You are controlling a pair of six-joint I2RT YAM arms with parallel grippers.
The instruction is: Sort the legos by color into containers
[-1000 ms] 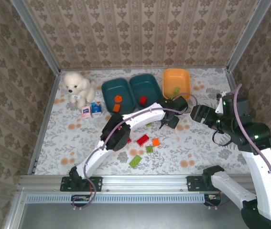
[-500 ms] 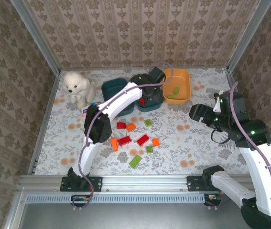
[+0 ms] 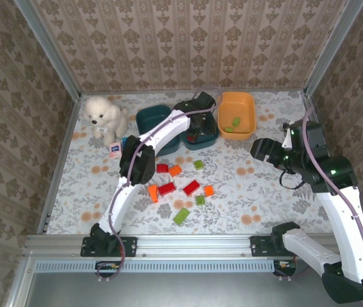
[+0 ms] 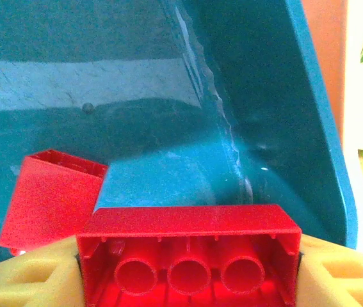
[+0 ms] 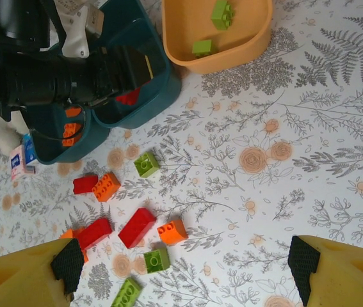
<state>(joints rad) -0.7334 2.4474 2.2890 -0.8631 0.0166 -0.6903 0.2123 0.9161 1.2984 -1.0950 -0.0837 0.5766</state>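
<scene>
My left gripper (image 3: pixel 193 133) reaches into the middle teal tray (image 3: pixel 208 139) and is shut on a red brick (image 4: pixel 191 220), seen from its hollow underside between the yellow fingers (image 4: pixel 24 281). A second red brick (image 4: pixel 50 201) lies on that tray's floor (image 4: pixel 168 77). The left teal tray (image 3: pixel 149 118) holds orange bricks (image 5: pixel 72 131). Two green bricks (image 5: pixel 221 13) lie in the orange tray (image 3: pixel 245 105). Several red, orange and green bricks (image 3: pixel 191 187) lie loose mid-table. My right gripper (image 3: pixel 261 151) hovers open above the table, right of them, holding nothing.
A white plush dog (image 3: pixel 103 117) sits at the back left with small blue and white items (image 3: pixel 114 148) beside it. Patterned walls enclose the table on three sides. Bare floral tablecloth (image 5: pixel 283 166) spreads under my right gripper (image 5: pixel 181 281).
My left arm swung from the table's middle right up to the middle teal tray with the red brick, then settled lower into it. The right arm barely moved.
</scene>
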